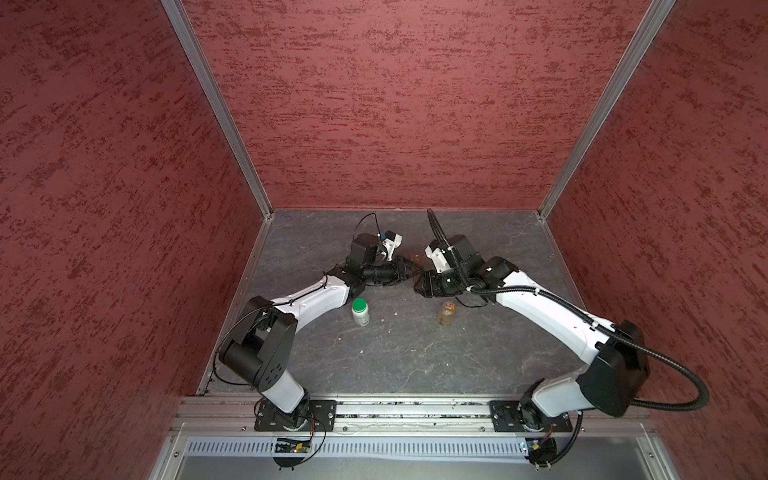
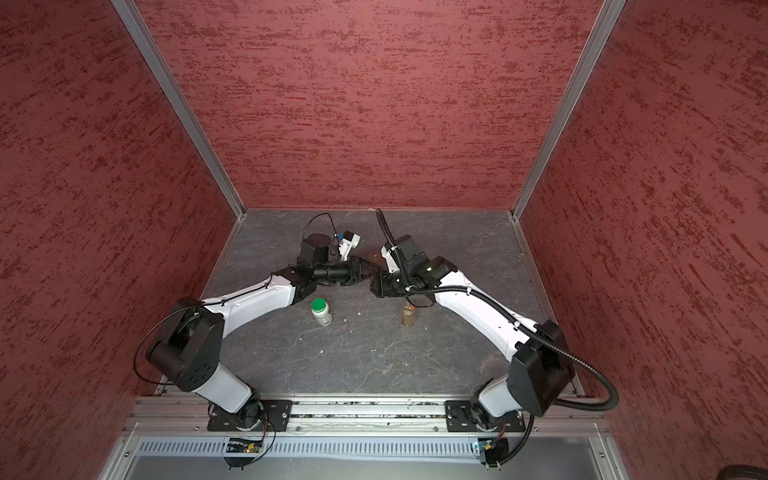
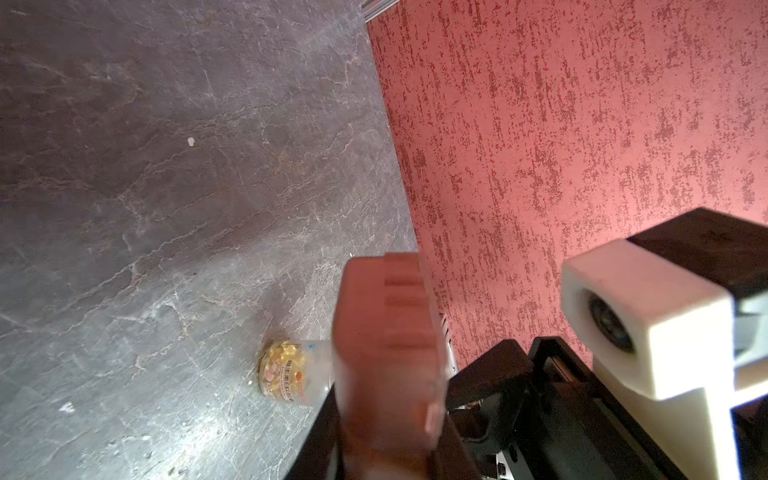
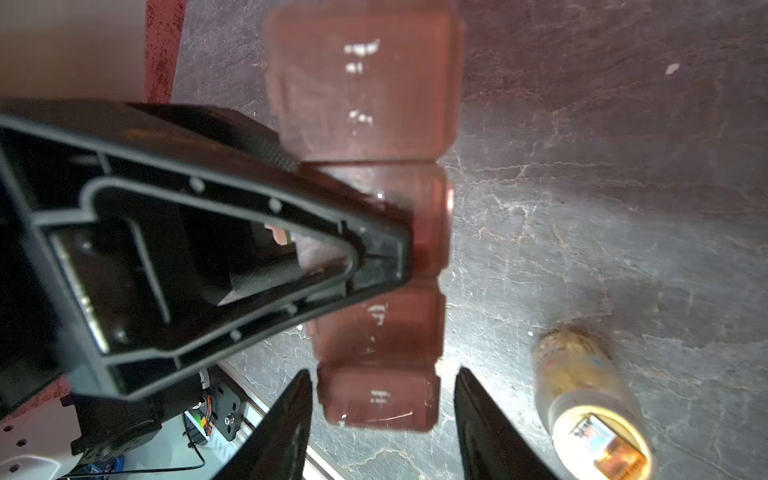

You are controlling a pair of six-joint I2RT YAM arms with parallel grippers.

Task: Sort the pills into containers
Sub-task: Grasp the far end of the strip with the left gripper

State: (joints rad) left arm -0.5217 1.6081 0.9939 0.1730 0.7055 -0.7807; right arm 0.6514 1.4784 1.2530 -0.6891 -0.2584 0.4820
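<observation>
The containers are a translucent brown strip of square lidded cells, held up off the table. My left gripper is shut on the strip about its middle; one of its black fingers lies across a cell. The strip's end cell sits between the jaws of my right gripper, which stand open with a gap on each side. In both top views the two grippers meet at the middle of the table. Yellow-orange pills show inside a clear bottle.
A white bottle with a green cap stands near the left arm. The clear amber bottle stands near the right arm, close under the right gripper. Small pale bits lie on the grey table. Red walls enclose three sides.
</observation>
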